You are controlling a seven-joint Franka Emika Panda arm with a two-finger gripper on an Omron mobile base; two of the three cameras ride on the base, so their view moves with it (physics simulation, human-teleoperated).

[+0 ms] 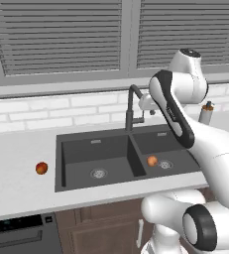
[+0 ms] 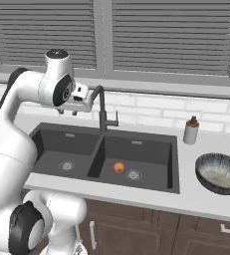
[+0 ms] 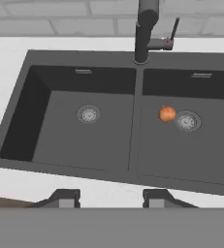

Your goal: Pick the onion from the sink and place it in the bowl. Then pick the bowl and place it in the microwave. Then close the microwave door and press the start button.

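Now, onion (image 3: 167,114): in sink (image 3: 45,160), right basin, beside drain, well ahead-right of hand (image 3: 111,196).
Hand: fingers apart, empty.

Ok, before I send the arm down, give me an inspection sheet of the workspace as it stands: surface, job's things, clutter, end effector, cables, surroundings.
Surface: pale counter around a dark double-basin sink.
Job's things: onion lies in the right basin, just left of its drain. Bowl stands upright on the counter right of the sink, nothing in it.
Clutter: red-orange fruit on the counter left of the sink; soap bottle behind the sink's right corner.
End effector: high above the sink's front edge, fingers apart, holding nothing.
Cables: nothing seen.
Surroundings: dark faucet behind the divider, white brick backsplash, closed blinds, wood cabinets below.
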